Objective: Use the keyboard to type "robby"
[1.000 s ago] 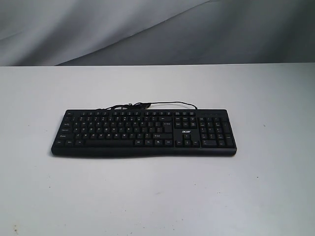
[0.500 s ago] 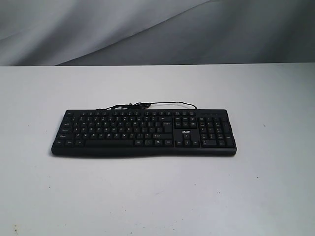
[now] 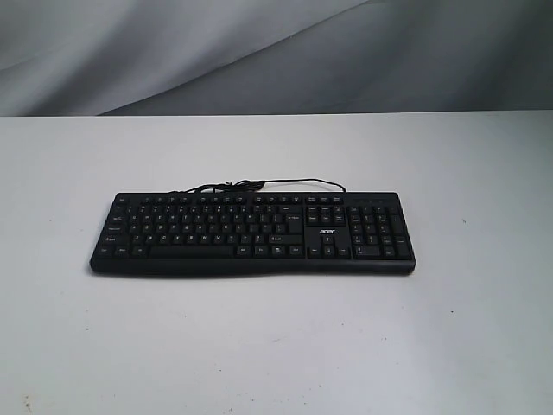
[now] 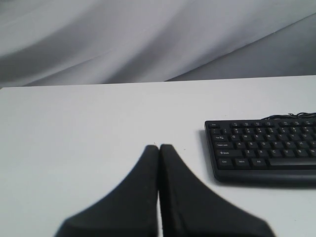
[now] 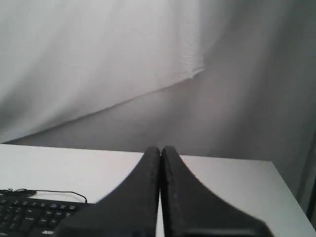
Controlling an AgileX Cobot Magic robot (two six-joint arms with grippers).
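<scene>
Keyboard (image 3: pixel 252 233) unmoved on table (image 3: pixel 276 346) since a second ago; left gripper (image 4: pixel 159 147) and right gripper (image 5: pixel 160 148) pinched closed, empty, apart from keyboard; typing apparently not begun.

Left gripper (image 4: pixel 159 146): two matte black plastic fingers (image 4: pixel 131 202), broad at the base, curving inward to narrow rounded tips.
Right gripper (image 5: pixel 160 148): same matte black, curved wedge shape, smooth surface, no visible markings.

black keyboard (image 3: pixel 252 233), flat, cable behind
</scene>
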